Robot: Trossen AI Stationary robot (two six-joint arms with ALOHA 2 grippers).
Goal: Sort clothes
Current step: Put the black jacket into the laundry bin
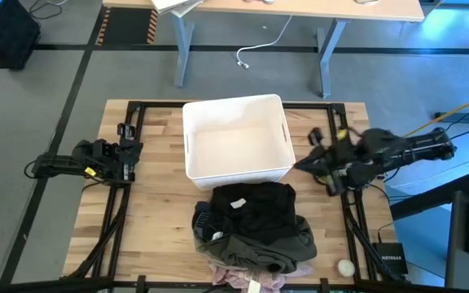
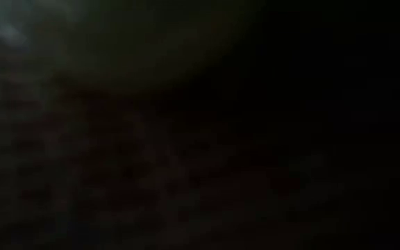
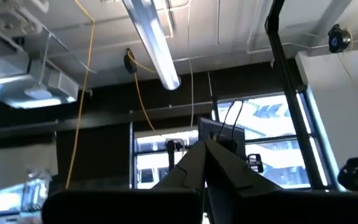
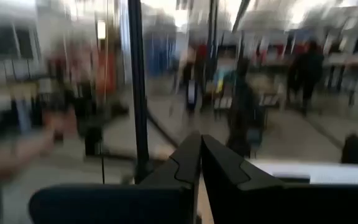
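Note:
The clothes lie in one pile (image 1: 255, 232) at the table's near middle. A black garment (image 1: 259, 207) with a small white label is on top, over an olive-khaki one (image 1: 271, 248). A mottled pink one (image 1: 247, 279) lies at the near edge and a navy one (image 1: 204, 221) at the left. My left gripper (image 1: 127, 153) rests at the table's left edge, shut and empty (image 3: 204, 149), pointing up at the ceiling. My right gripper (image 1: 306, 165) is at the right, beside the bin's right near corner, shut and empty (image 4: 199, 144). The low view is dark.
A white rectangular plastic bin (image 1: 198, 163) stands at the table's far middle, just beyond the pile, and shows in the right wrist view (image 4: 316, 171). A small white ball (image 1: 346, 266) and a black box (image 1: 391, 262) are at the near right corner.

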